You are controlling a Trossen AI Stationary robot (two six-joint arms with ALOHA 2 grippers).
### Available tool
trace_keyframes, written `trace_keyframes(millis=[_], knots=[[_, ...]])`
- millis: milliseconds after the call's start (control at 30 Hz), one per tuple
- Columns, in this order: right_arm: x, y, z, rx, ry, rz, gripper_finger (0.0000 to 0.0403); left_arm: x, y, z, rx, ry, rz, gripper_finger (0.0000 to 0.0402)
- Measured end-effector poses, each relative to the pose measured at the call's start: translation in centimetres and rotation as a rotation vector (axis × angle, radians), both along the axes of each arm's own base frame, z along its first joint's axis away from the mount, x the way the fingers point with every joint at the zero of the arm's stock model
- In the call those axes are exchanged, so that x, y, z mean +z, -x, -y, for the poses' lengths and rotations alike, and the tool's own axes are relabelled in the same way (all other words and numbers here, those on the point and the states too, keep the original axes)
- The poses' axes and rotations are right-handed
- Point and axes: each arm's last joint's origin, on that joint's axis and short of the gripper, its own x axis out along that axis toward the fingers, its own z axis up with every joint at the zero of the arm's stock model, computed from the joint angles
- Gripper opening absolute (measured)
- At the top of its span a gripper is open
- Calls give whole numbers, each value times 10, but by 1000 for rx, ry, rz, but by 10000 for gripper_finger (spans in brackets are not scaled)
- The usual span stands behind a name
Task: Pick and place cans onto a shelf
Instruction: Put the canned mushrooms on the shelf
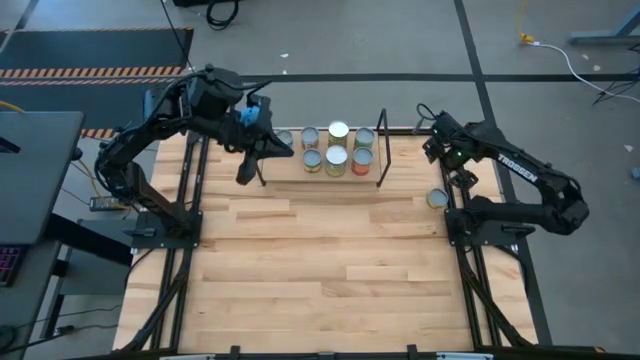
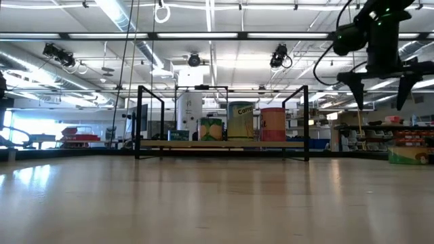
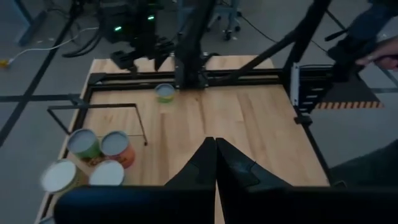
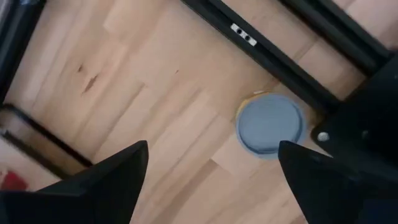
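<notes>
The shelf stands at the table's far middle, with several cans upright on its board; they also show in the low view and the left wrist view. One loose can stands upright on the table near the right edge, lid up. My right gripper hangs open above the table, pointing down just to the far side of that can, clear of it. My left gripper is shut and holds nothing, raised beside the shelf's left end frame.
Black rails run along the table's left and right sides. The near half of the wooden tabletop is bare. A person's hand shows beyond the table in the left wrist view.
</notes>
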Motion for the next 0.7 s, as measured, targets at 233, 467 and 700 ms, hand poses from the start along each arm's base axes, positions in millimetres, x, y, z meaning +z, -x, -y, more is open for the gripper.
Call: trace_keyframes(millis=[233,467,700], knots=[[-40,-7,11,-48,-54,99,364,-2,-1,11,1,-11,-29,7],[-90,-2,4,-228,-53,164,348,-2,-1,10,82,-65,-34,7],[-98,-1,5,-317,-26,195,262,1,-4,-5,91,-160,7,7]])
